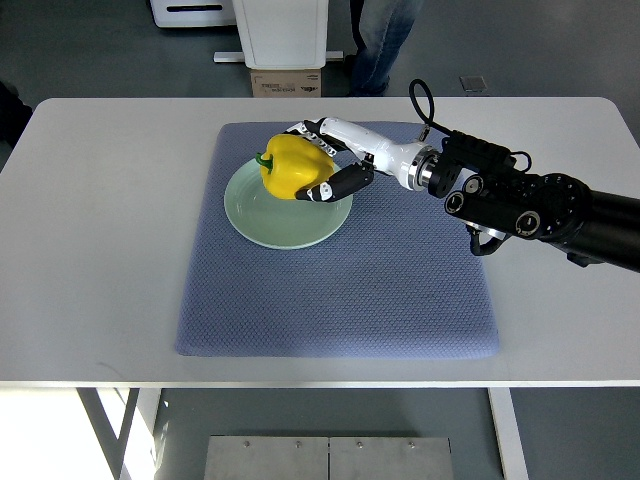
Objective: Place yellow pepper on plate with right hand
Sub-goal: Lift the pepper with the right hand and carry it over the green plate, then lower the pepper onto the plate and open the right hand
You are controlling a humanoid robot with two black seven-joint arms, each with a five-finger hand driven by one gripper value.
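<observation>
Right hand (322,160) wrapped around yellow pepper (290,166) over pale green plate (285,222) on blue mat (340,280).

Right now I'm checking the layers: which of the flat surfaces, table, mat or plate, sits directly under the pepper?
The plate, pale green and round; the yellow pepper is over it, gripped by the right hand.

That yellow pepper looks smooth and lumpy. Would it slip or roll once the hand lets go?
The yellow pepper looks glossy, so probably slippery under the right hand. Its rounded, lobed shape may wobble or tip on the plate, though the rim should stop rolling.
</observation>
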